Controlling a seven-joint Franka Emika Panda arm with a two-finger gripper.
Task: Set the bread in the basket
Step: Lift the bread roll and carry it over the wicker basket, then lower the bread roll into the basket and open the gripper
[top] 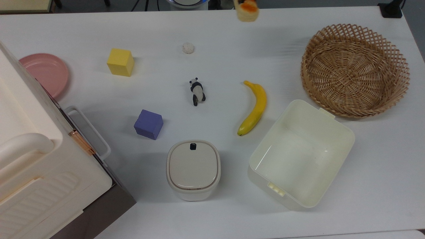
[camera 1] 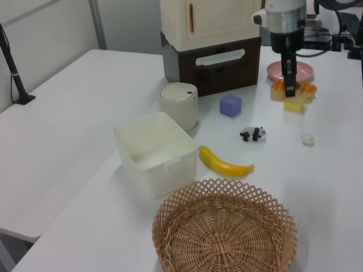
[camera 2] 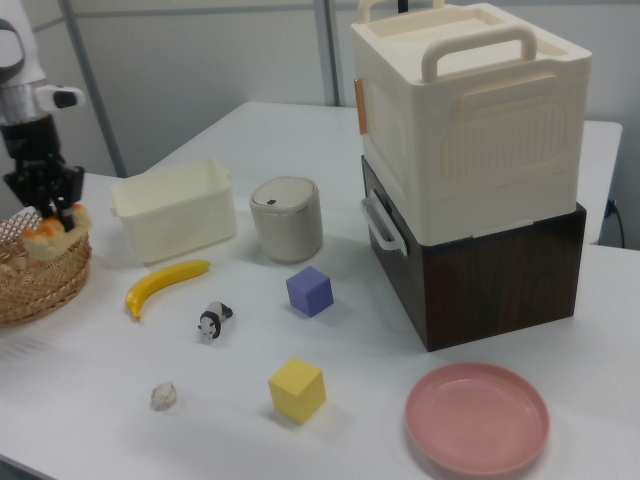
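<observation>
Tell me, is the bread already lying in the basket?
No, the bread hangs in the gripper above the table, and the basket holds nothing.

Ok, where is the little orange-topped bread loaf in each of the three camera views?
Top view: small orange-topped bread loaf at the top edge, middle.
Left view: upper right, in the gripper, above the yellow cube.
Right view: far left, above the round wicker basket.
Shared landmark: yellow banana.
</observation>
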